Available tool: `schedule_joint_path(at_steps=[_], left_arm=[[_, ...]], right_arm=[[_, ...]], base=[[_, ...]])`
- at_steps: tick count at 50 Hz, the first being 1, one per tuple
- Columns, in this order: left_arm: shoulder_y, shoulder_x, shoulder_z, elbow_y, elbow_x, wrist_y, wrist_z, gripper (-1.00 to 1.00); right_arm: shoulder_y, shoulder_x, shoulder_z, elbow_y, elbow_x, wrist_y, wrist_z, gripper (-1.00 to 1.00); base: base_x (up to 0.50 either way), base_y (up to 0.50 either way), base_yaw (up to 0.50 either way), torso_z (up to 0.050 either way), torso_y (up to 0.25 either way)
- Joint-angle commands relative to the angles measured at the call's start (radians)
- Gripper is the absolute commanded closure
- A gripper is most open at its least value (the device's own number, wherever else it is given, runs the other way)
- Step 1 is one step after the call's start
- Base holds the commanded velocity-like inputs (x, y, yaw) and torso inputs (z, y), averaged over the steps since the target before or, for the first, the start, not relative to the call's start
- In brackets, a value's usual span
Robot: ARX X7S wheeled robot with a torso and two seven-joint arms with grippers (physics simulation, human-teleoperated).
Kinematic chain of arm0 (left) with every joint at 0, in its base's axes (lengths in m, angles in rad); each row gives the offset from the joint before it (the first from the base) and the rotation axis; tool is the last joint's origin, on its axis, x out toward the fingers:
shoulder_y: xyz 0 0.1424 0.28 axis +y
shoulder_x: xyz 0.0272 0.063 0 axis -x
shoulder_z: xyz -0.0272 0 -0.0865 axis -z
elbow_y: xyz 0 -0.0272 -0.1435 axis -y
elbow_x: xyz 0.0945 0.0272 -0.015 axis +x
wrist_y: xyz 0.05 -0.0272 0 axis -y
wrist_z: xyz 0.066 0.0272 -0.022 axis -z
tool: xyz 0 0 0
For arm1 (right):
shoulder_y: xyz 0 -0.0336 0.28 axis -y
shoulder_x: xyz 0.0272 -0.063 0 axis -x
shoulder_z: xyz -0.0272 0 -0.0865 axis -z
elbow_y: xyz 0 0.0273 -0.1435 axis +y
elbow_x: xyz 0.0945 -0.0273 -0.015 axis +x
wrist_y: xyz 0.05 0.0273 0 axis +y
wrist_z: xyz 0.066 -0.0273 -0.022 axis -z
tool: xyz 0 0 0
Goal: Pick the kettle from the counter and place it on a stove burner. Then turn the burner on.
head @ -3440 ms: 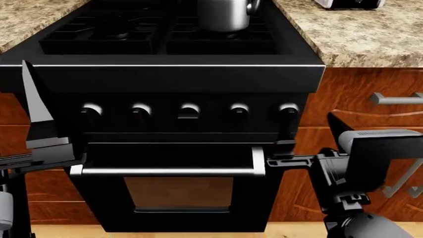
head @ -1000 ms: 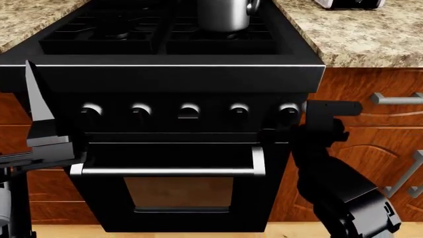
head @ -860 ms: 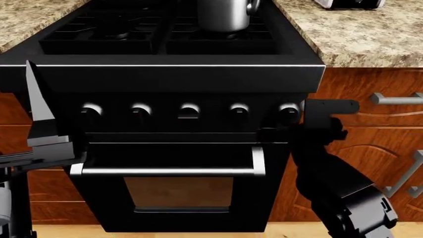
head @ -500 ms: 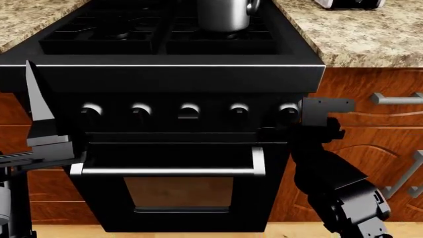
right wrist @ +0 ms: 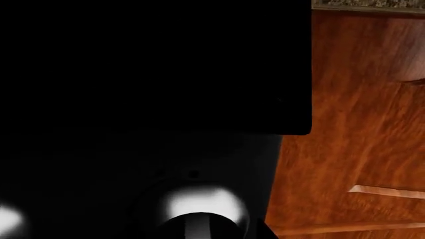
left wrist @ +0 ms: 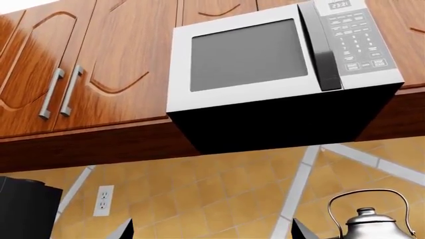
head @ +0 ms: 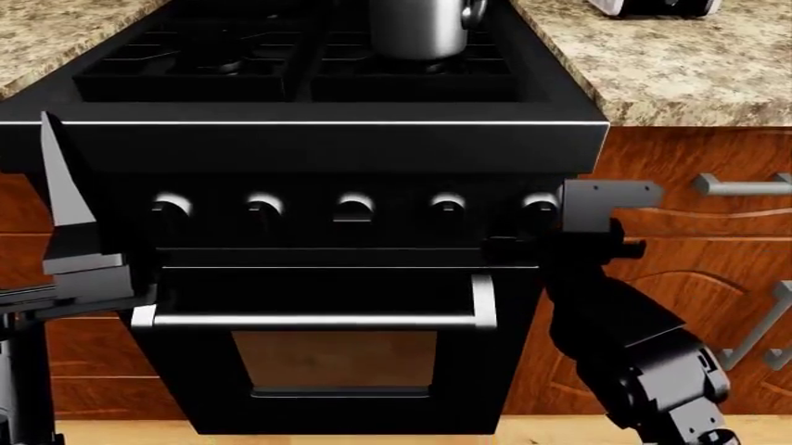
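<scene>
Right gripper [head: 535, 243] sits at the stove's front panel in the head view, pressed up to the rightmost knob [head: 540, 208] of the row of five; its black fingers merge with the black panel, so whether they are closed around the knob cannot be told. That placement suits the second half of the task, since the kettle [head: 421, 26] already stands on the front right stove burner [head: 415, 69], behind the knob row and well clear of the granite counter [head: 674, 65] to the stove's right. Left gripper [head: 74, 218] is parked beside the stove's left edge, pointing upward and holding nothing, probably kept out of the way.

From the left wrist view, the two fingertips [left wrist: 123, 230] stand wide apart with nothing between them. Beyond them the kettle [left wrist: 369, 221] shows its arched handle and knobbed lid, below a microwave [left wrist: 279, 64] hung under wooden cabinets [left wrist: 86, 74].

From the right wrist view, the camera is very close to the stove's dark front. One knob [right wrist: 199, 206] fills the near field with a bright highlight, and the stove's right edge meets the reddish cabinet door [right wrist: 359, 124]. The fingers themselves do not show clearly here.
</scene>
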Motion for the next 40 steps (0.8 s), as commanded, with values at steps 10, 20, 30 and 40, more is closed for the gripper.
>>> schedule_joint_path(at_steps=[10,20,30,40], left_arm=[[-0.001,-0.006,-0.001,0.000,-0.008,0.003,-0.007,-1.00],[0.002,-0.011,-0.004,0.003,-0.009,0.007,-0.012,-1.00],[0.003,-0.016,-0.006,0.006,-0.011,0.007,-0.017,-1.00],[0.006,-0.021,-0.007,0.008,-0.014,0.010,-0.021,-1.00]], right_arm=[[0.063,0.050,-0.128,-0.075,-0.147,0.127,-0.009,1.00],[0.099,0.051,-0.192,-0.089,-0.171,0.177,-0.031,1.00],[0.122,0.053,-0.241,-0.100,-0.196,0.199,-0.045,1.00],[0.141,0.058,-0.305,-0.120,-0.234,0.221,-0.051,1.00]], base=[[0.00,0.00,0.00,0.000,0.000],[-0.01,0.00,0.00,0.000,0.004],[0.00,0.00,0.00,0.000,0.002],[0.00,0.00,0.00,0.000,0.004]])
